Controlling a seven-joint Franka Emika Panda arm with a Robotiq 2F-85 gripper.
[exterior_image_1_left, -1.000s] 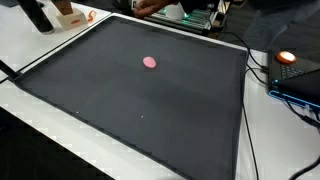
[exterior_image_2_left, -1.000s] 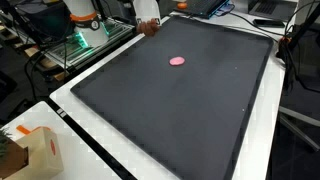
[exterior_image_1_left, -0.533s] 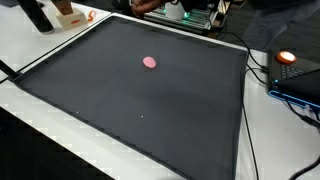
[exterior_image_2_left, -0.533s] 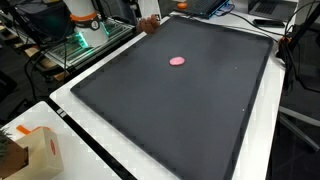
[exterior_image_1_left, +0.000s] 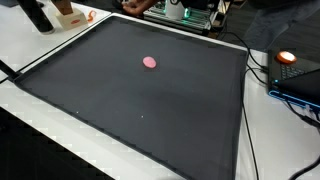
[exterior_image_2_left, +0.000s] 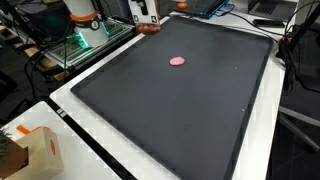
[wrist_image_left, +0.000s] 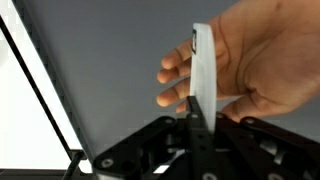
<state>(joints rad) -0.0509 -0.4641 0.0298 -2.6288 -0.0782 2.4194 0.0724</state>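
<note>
No text, label, brand or number can be read in any view; a dark mark on the white strip is too blurred to read.

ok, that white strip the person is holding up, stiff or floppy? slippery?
Probably stiff: in the wrist view the white strip stands straight, with no droop or curl past the person's fingers. Likely light too, since it looks very thin edge-on. Its faces look smooth and flat, so it may slip in a loose pinch.

Claw fingers close together, pointing up in wrist view.
</note>
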